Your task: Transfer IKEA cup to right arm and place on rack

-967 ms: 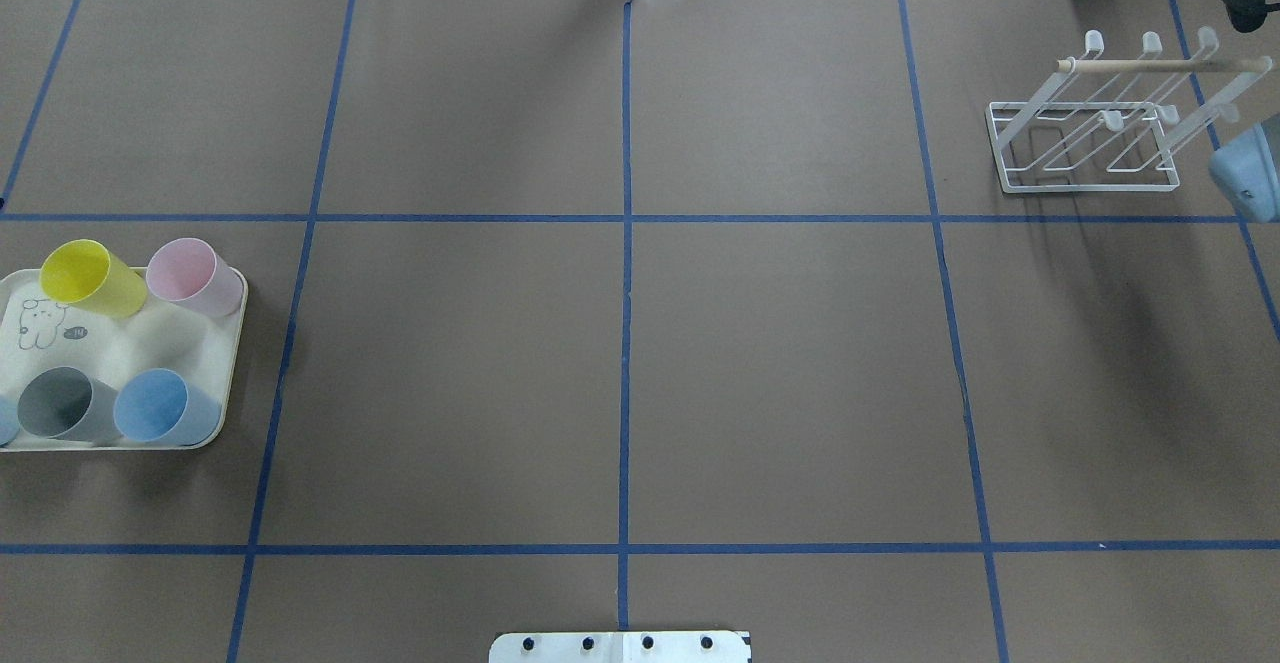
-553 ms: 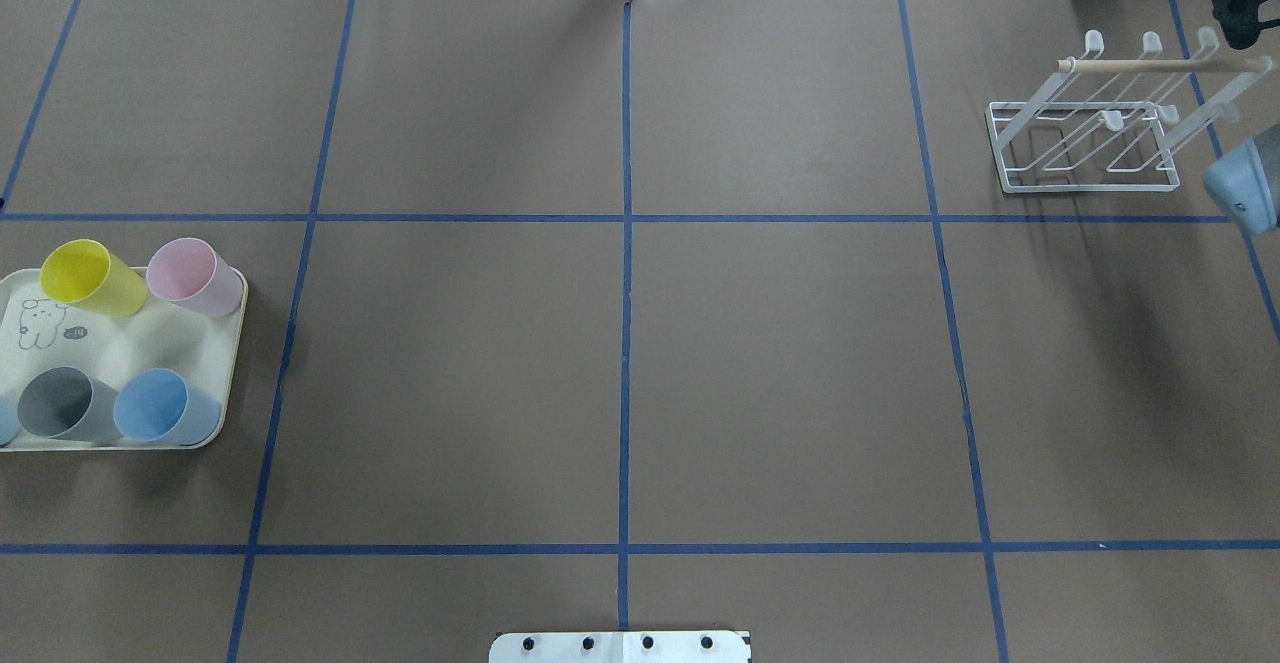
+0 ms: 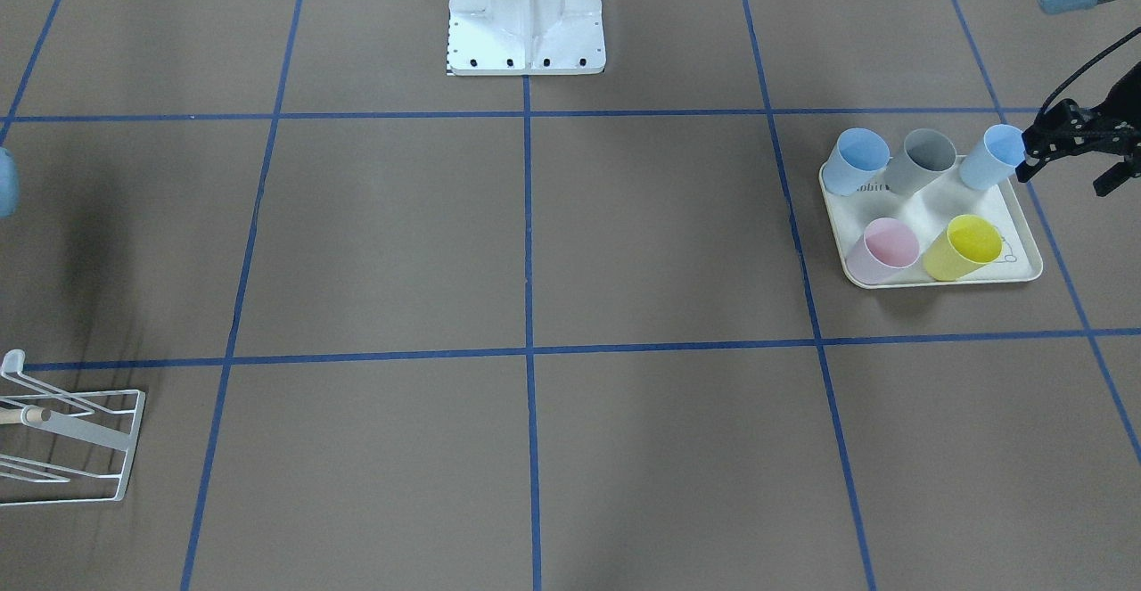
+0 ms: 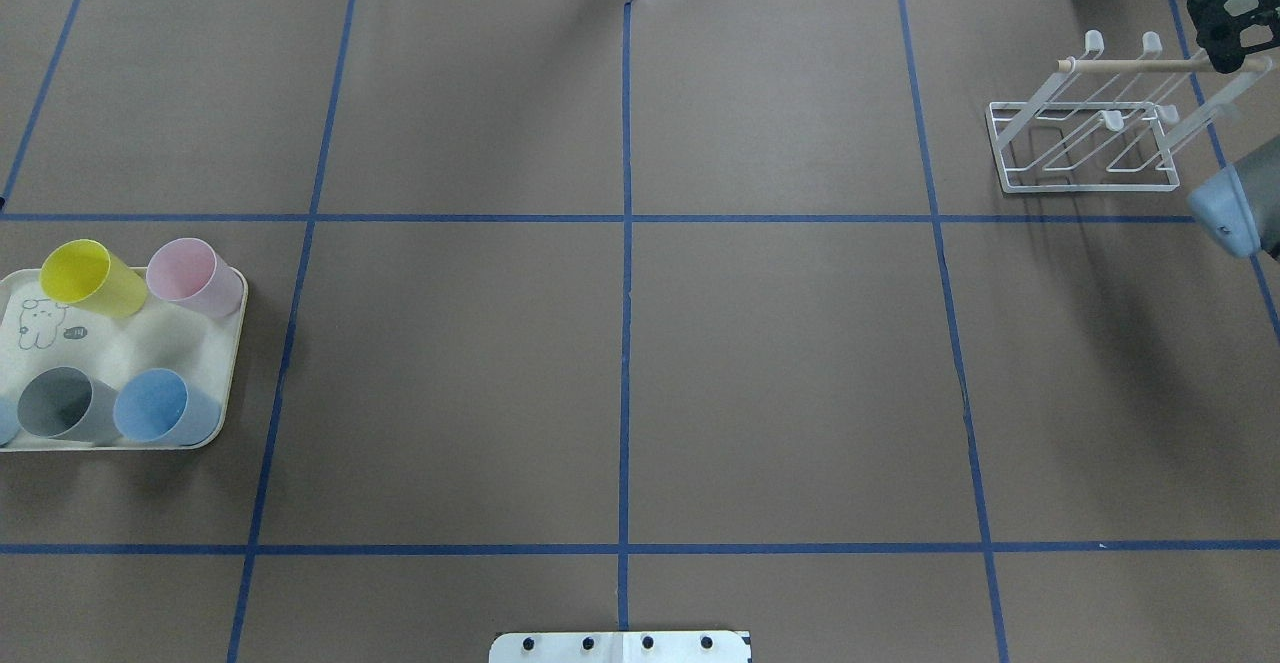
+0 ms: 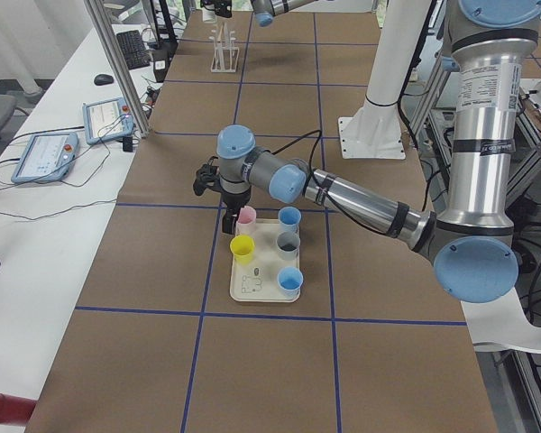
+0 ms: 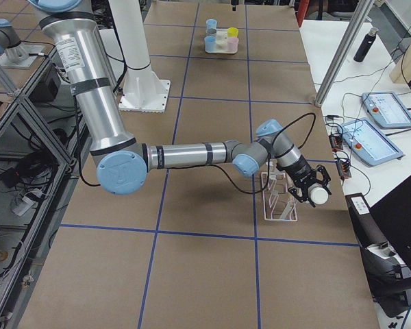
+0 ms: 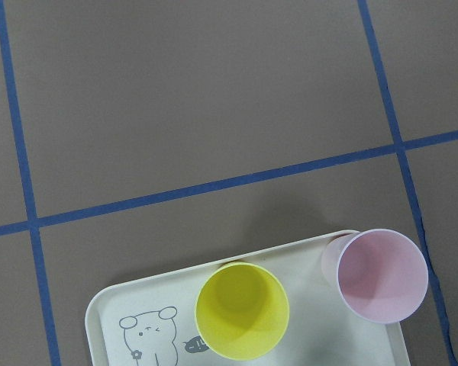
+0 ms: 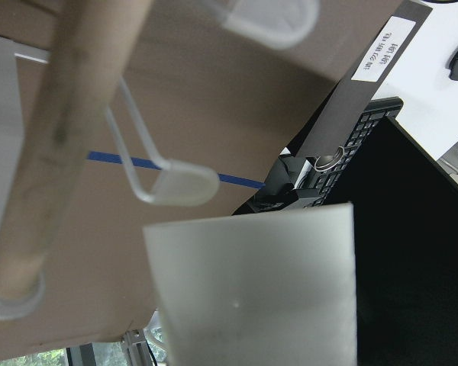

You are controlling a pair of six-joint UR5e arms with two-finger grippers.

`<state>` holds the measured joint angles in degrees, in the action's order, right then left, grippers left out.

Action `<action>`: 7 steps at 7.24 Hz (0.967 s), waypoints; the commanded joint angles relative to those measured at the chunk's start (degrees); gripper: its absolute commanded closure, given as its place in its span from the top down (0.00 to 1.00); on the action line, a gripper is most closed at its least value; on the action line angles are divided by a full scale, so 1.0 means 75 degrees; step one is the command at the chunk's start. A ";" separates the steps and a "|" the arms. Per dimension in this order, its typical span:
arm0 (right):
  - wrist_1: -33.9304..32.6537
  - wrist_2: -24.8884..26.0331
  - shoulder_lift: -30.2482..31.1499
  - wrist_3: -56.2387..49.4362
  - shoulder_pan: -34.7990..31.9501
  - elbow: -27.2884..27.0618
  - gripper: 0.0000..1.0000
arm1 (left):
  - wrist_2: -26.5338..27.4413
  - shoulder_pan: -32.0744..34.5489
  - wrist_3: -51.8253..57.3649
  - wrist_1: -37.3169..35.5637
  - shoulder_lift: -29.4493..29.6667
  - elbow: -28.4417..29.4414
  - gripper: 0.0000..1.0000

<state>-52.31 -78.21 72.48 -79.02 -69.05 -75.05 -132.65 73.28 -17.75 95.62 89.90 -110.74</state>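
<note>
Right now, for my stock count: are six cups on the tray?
No, the tray holds five cups: blue, grey, pale blue, pink, yellow.

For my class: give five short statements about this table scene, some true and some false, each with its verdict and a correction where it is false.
1. A grey cup stands on the tray. True.
2. The yellow cup stands next to the pink cup. True.
3. A cup already hangs on the rack. False: its pegs are bare.
4. The right gripper is empty. False: it holds a white cup close to the rack's wooden dowel.
5. The rack stands at the table's centre. False: in the overhead view it stands near the far right corner.
</note>
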 commanded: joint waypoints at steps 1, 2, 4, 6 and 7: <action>0.0013 0.0172 0.0191 -0.0140 0.0042 -0.0013 0.00 | -0.0009 -0.0008 0.0000 0.0000 0.0001 0.0000 1.00; 0.0002 0.0290 0.0215 -0.0140 0.0112 -0.0013 0.00 | -0.0009 -0.0008 0.0000 0.0000 0.0001 0.0000 1.00; 0.0001 0.0500 0.0204 -0.0140 0.0311 -0.0013 0.05 | -0.0009 -0.0008 0.0000 0.0000 0.0001 0.0012 1.00; 0.0001 0.0654 0.0204 -0.0140 0.0429 -0.0013 0.08 | -0.0009 -0.0008 0.0000 0.0000 0.0001 0.0035 1.00; -0.0010 0.0724 0.0204 -0.0140 0.0487 -0.0013 0.09 | -0.0009 -0.0032 0.0000 0.0000 0.0001 0.0035 1.00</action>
<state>-52.31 -73.42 74.01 -80.07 -65.92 -75.13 -132.72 73.15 -17.75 95.62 89.91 -110.53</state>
